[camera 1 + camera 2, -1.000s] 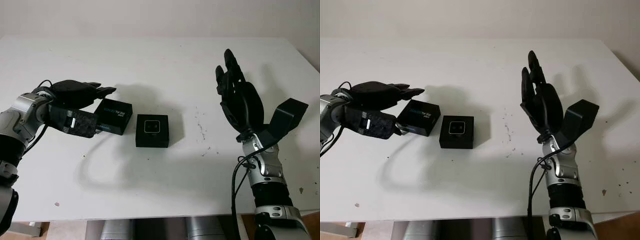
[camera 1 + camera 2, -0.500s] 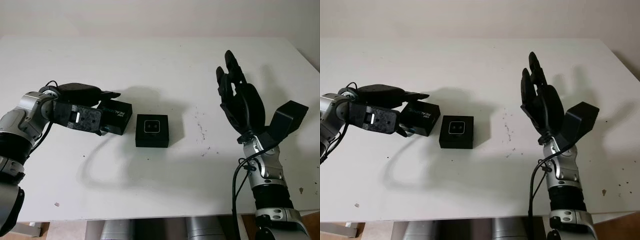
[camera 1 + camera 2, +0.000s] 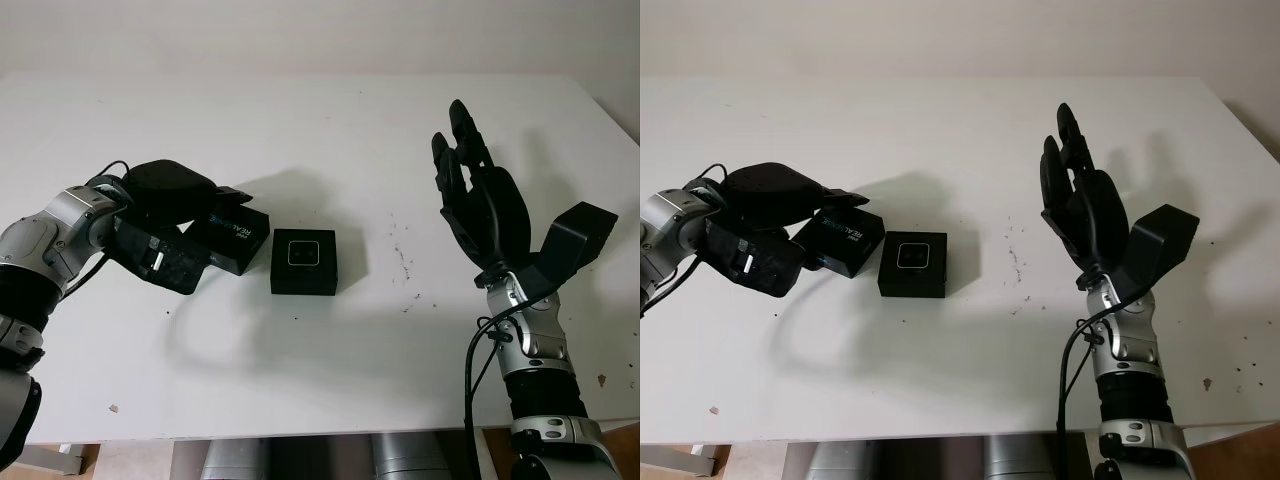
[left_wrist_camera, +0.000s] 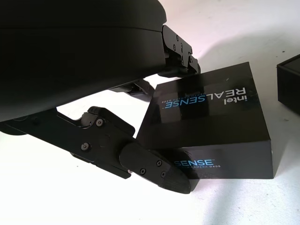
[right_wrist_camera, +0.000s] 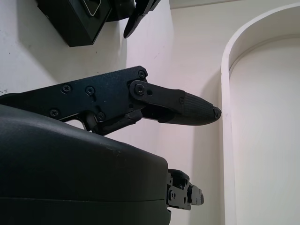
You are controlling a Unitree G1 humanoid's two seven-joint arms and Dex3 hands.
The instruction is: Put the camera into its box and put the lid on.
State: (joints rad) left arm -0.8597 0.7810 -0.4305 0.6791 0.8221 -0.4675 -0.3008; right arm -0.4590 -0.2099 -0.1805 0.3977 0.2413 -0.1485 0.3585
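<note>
Left wrist view: left hand [image 4: 140, 126] straddles glossy black rectangular lid [image 4: 211, 122]

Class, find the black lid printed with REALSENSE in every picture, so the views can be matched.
Left eye view: lid, left of centre, at the left robot hand.
Right eye view: lid, left of centre.
Left wrist view: lid, beside the fingers.
Right wrist view: cannot tell.
Shared landmark: the open box holding the camera, just beside the lid.
</note>
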